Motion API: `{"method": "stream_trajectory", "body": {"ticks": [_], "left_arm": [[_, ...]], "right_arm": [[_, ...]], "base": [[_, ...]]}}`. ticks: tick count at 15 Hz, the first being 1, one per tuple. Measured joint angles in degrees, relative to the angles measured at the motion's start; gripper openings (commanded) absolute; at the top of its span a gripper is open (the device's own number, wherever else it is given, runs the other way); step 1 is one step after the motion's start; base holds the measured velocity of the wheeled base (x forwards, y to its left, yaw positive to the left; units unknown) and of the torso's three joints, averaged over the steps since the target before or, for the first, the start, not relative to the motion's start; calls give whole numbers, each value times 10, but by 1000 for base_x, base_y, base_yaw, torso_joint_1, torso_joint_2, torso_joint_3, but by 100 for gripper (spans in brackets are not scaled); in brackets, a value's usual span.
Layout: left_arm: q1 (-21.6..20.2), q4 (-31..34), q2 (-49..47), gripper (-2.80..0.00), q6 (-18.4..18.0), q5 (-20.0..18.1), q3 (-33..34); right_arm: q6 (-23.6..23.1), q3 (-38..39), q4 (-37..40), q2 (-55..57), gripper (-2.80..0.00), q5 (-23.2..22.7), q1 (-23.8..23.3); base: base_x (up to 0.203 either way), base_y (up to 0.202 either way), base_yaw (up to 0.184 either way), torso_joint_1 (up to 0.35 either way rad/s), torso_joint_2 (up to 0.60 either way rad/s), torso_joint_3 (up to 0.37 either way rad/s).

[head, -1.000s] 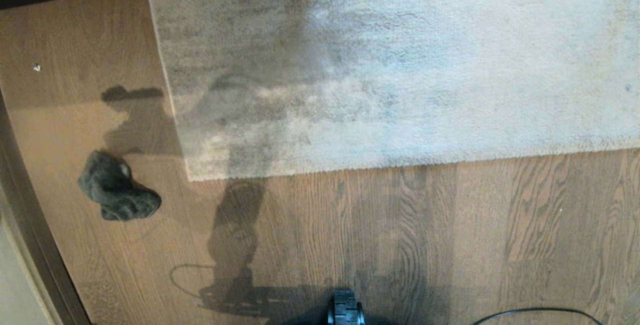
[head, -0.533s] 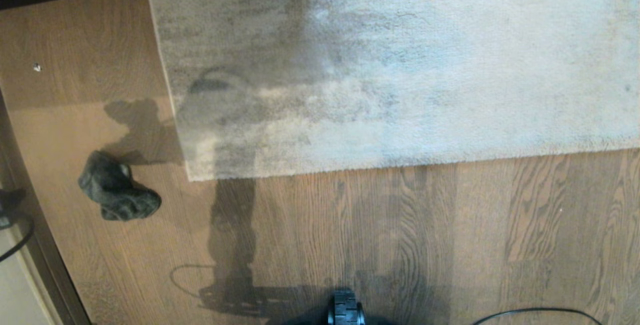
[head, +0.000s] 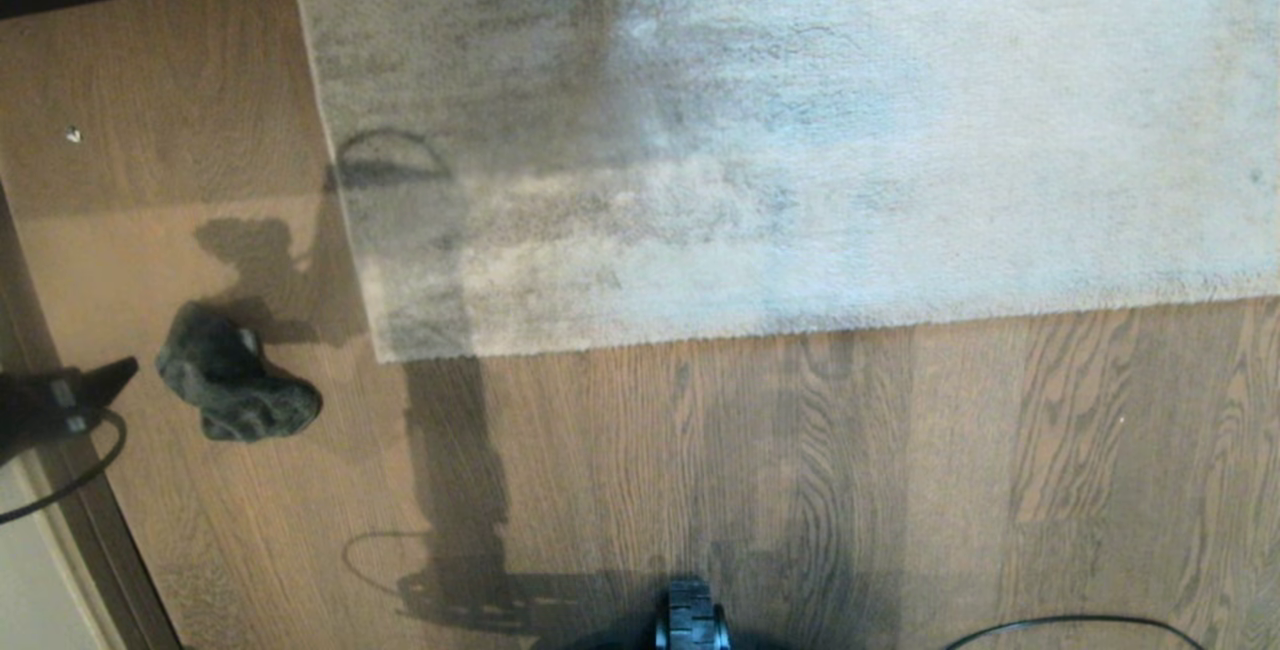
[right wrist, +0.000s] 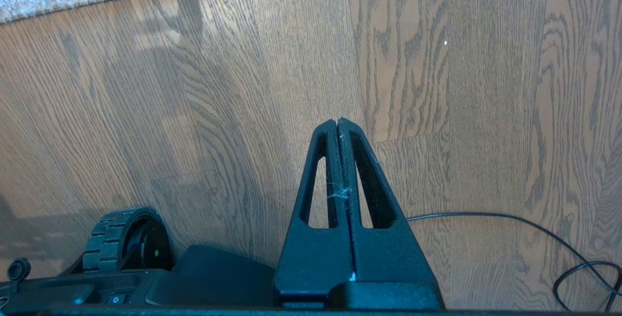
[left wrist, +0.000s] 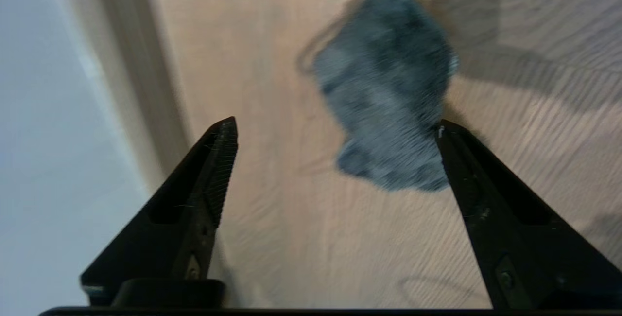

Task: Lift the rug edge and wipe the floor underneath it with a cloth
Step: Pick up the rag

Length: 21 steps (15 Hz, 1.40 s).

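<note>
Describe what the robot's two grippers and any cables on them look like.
The left gripper has two matte black, wedge-shaped fingers with ribbed inner pads and small screws near the base; a thin black cable loops off it in the head view. The right gripper is the same black, its tapered fingers pierced by long slots.

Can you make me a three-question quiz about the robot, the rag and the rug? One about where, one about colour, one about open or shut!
1. Where is the cloth?
A. on the rug
B. on the floor left of the rug's corner
C. in a gripper

2. What colour is the floor?
A. brown wood grain
B. white tile
C. green

3. How is the left gripper?
A. shut on the cloth
B. shut and empty
C. open

Answers: 1 B, it lies on bare planks beside the rug edge. 2 A, brown planks with dark grain lines. 3 C, its fingers stand wide apart, the cloth beyond them.
</note>
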<state>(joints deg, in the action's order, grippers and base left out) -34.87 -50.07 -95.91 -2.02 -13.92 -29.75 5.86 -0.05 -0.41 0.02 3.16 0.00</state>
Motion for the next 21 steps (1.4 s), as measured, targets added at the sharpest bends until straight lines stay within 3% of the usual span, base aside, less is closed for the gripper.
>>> {"method": "stream_trajectory", "body": {"ticks": [3,12,21], "left_arm": [[36,-13,-26,0,38,0,-15],[98,-95,-116,0,42,6,-53],[89,-175,-207,0,31,18,-96]], "right_arm": [[0,0,0,0,-280,0,0],[0,0,0,0,-280,0,0],[0,0,0,0,-280,0,0]], "base": [[0,0,0,0,0,0],[0,0,0,0,0,0],[0,0,0,0,0,0]]}}
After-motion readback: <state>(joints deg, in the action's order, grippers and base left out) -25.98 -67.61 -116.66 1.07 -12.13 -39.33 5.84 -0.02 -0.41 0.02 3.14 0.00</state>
